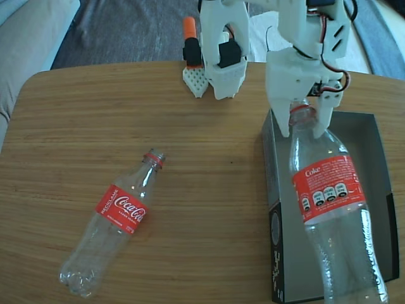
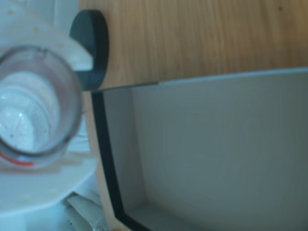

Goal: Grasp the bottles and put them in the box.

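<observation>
We see 1 of the 2 bottles gripped at its neck, just under the red ring, by the white gripper; its fingers sit on either side of the neck, closed only as far as the neck allows. From the fingers the clear body runs toward 5 o'clock in the fixed view, tilted, with its red label over the grey floor of the box and its base cut off by the lower edge, so we cannot tell whether it touches the floor. In the wrist view we look straight down the open mouth of this bottle at 9 o'clock, blurred, with the box's grey interior filling the right side. The other bottle lies on its side on the wooden table, well apart from the box at about 9 o'clock of it, neck pointing toward 1 o'clock.
</observation>
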Available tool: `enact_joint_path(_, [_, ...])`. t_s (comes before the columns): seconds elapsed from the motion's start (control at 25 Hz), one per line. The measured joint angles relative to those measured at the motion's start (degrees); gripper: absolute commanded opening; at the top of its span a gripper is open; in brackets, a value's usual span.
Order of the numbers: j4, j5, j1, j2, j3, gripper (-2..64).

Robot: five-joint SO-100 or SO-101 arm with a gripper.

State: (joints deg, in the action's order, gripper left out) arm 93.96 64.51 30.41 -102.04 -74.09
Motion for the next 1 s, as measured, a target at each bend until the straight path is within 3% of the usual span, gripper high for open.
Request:
enact_joint_path(0.52, [0.18, -12.57, 11.78, 0.00, -4.57, -0.2])
enact_joint_path(0.76, [0.18, -26.63, 13.45, -2.02, -8.61, -0.2])
enact_joint_path(1.0, [0.00, -34.28, 14.50, -5.10, -13.10, -0.2])
